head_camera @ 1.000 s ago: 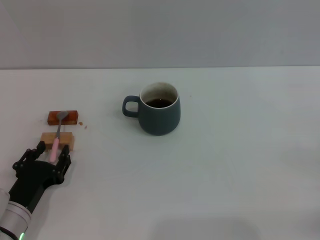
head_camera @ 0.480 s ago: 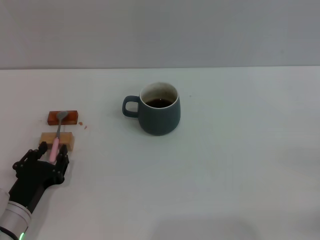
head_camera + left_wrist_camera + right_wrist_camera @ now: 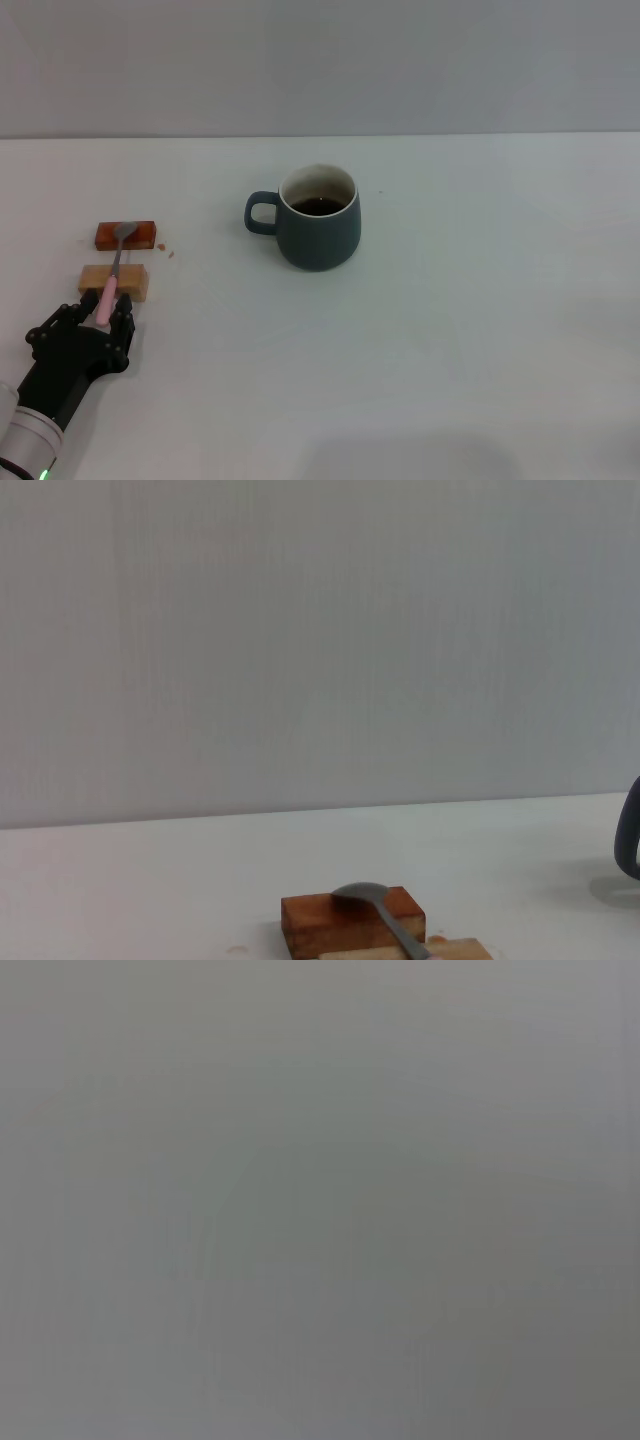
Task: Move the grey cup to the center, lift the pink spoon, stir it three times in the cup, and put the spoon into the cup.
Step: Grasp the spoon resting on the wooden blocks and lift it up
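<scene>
I am holding my left pincer (image 3: 97, 318) around the handle end of the pink spoon (image 3: 112, 275); whether it is clenched I cannot tell. The spoon is bridging the tan block (image 3: 114, 282) and reddish block (image 3: 126, 235), well left of the grey cup (image 3: 318, 218). Risk: an off-centre pinch could tip the spoon off the blocks onto the bench (image 3: 450, 330). The right pincer is not showing.

The left tool (image 3: 100, 314) lay low at the near left, forearm angled up from the corner, its fingers (image 3: 124, 318) only partly closed. The right arm was unseen.
</scene>
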You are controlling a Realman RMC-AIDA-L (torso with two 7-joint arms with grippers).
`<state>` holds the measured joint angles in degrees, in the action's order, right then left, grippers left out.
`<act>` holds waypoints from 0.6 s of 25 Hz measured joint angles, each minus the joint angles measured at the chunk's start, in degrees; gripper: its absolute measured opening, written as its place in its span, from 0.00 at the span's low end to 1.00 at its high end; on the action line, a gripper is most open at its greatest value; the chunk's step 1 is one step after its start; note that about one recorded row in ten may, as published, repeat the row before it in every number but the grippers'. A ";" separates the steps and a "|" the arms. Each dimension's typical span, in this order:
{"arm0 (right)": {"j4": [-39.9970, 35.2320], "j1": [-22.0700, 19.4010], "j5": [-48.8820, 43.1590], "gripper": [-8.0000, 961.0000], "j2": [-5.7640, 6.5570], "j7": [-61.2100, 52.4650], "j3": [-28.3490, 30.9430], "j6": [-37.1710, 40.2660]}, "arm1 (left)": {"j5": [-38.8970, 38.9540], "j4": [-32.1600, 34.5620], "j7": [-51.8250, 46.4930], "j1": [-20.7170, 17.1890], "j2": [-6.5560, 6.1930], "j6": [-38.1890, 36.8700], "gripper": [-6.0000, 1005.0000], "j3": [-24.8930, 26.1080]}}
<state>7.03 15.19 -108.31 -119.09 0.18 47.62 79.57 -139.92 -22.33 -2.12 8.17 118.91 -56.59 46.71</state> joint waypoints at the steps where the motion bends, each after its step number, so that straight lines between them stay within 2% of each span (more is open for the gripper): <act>1: 0.00 0.00 0.00 0.01 0.00 0.00 0.00 0.00 | 0.00 0.00 0.00 -0.05 0.00 0.00 0.46 -0.02; 3: 0.00 0.00 -0.03 0.01 0.00 0.00 -0.04 0.04 | 0.00 0.00 -0.03 -0.08 0.00 0.00 0.41 -0.04; 15: 0.00 -0.30 -0.14 0.01 0.00 -0.28 -0.07 0.86 | -0.19 -0.29 0.38 -0.08 -0.01 -0.15 0.34 -0.13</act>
<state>7.03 14.89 -108.45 -119.09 -0.10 47.55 80.42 -140.11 -22.62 -1.74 8.09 118.90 -56.74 46.58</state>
